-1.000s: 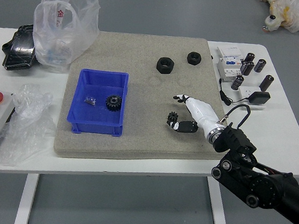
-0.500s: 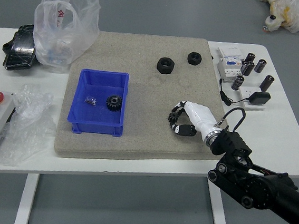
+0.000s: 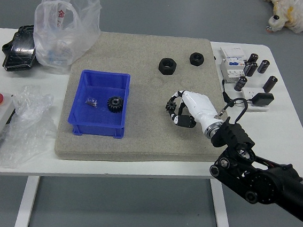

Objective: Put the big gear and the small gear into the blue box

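Small black toothed gear [image 3: 170, 106], clamped in the curled fingers of the white-and-black right hand [image 3: 199, 108], over the beige mat [image 3: 146, 54], right of the blue plastic box [image 3: 96, 130]! And inside that box sits the big black toothed gear [image 3: 115, 104].

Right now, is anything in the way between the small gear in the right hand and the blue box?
Nothing visible but the box's own side wall: between the small gear in the right hand and the blue box lies bare mat. The black nuts sit farther back.
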Robot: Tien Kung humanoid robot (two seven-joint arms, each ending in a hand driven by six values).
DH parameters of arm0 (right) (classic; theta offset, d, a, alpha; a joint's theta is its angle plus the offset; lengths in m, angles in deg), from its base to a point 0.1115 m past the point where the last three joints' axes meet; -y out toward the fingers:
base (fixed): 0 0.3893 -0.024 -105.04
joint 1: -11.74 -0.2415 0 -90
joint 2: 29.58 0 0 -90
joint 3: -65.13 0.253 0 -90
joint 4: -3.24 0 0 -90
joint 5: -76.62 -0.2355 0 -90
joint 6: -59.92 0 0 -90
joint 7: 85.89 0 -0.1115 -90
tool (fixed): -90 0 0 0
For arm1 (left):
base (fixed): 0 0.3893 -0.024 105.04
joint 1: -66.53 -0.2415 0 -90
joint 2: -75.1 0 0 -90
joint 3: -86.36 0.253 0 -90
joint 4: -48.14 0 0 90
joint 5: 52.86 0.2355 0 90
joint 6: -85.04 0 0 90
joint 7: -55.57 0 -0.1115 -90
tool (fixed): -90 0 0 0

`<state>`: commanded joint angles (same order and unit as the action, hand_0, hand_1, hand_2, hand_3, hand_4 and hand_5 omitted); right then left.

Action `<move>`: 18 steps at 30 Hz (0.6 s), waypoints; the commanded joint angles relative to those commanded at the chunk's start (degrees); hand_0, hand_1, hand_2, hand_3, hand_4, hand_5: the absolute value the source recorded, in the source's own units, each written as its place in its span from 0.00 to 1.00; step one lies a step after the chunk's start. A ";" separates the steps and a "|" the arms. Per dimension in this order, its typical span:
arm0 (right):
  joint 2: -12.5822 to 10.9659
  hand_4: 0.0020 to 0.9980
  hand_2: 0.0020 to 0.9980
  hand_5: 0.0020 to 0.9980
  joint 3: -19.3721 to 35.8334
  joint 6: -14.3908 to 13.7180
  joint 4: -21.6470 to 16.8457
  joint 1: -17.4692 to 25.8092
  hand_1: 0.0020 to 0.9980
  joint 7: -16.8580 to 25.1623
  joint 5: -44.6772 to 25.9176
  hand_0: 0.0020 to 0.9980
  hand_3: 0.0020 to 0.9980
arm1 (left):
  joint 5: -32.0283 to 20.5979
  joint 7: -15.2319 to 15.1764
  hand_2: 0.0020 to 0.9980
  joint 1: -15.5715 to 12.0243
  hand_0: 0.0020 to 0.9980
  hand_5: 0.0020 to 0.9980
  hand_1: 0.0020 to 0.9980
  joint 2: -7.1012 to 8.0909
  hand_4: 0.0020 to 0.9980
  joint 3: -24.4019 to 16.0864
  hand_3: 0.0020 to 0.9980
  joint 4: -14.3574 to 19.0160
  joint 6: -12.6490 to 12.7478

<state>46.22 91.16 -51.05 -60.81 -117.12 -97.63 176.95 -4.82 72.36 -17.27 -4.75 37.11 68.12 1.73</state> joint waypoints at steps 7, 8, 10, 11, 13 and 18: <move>4.62 0.26 0.32 0.00 -7.04 0.82 -2.24 -8.74 0.53 -0.90 0.13 0.60 0.44 | 0.48 0.21 0.50 0.21 0.63 0.28 0.46 0.13 0.63 -0.30 0.64 0.07 -0.10; 5.35 0.27 0.32 0.00 -8.17 0.95 -2.34 -9.97 0.52 -0.98 0.15 0.60 0.44 | 0.50 0.22 0.50 0.24 0.63 0.28 0.46 0.15 0.63 -0.30 0.64 0.08 -0.12; 6.54 0.27 0.32 0.00 -10.21 1.11 -2.51 -12.16 0.52 -1.12 0.22 0.60 0.44 | 0.60 0.29 0.50 0.25 0.63 0.28 0.46 0.17 0.63 -0.37 0.64 0.11 -0.12; 7.08 0.27 0.32 0.00 -11.12 1.18 -2.57 -13.07 0.52 -1.22 0.32 0.60 0.44 | 0.64 0.34 0.50 0.23 0.63 0.28 0.46 0.19 0.63 -0.40 0.64 0.12 -0.14; 8.03 0.27 0.32 0.00 -12.67 1.35 -2.58 -14.57 0.52 -1.44 0.50 0.60 0.44 | 0.72 0.43 0.50 0.17 0.63 0.28 0.46 0.21 0.63 -0.49 0.64 0.14 -0.13; 10.10 0.27 0.32 0.00 -15.62 1.98 -1.64 -17.01 0.52 -1.99 1.30 0.61 0.46 | 1.00 0.61 0.50 0.13 0.63 0.28 0.46 0.23 0.63 -0.67 0.64 0.19 -0.19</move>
<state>56.32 75.54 -49.07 -62.45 -134.12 -99.63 178.25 -3.82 72.97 -17.14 -4.52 36.44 68.31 1.53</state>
